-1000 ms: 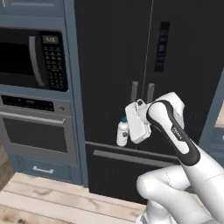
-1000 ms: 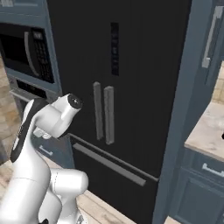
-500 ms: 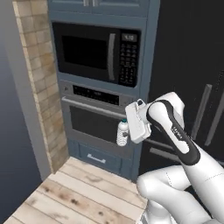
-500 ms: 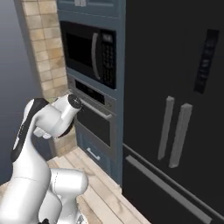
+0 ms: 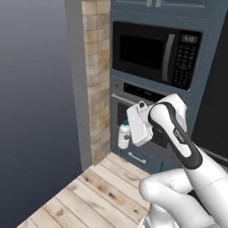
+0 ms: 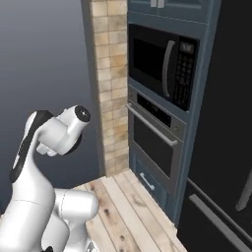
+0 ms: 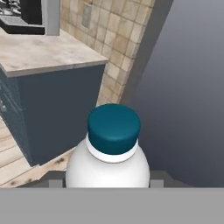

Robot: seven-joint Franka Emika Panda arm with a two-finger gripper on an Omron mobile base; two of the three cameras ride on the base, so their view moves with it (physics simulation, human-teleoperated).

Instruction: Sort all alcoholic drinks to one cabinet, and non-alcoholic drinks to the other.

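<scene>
A white water bottle (image 5: 123, 136) with a teal cap, one of the non-alcoholic drinks, hangs upright in the air in front of the wall oven. My gripper (image 5: 128, 134) is shut on it from the side, at about oven-drawer height. In the hand view the water bottle (image 7: 109, 166) stands right before the camera, its teal cap (image 7: 113, 127) at the centre, and my gripper (image 7: 107, 183) clasps its shoulders. The alcoholic drinks and both cabinets are out of view.
A built-in microwave (image 5: 156, 53) sits over a wall oven (image 6: 155, 133) in a blue column, beside a tan brick pillar (image 5: 98, 80). The dark fridge (image 6: 231, 123) is to the right. Below lies a wooden floor (image 5: 89, 196). The hand view faces a counter (image 7: 39, 52) and a tiled wall (image 7: 118, 39).
The whole picture has shifted: the base has turned left, so the fridge slid off to the right and the oven column and brick pillar came in. The arm holds the bottle as before.
</scene>
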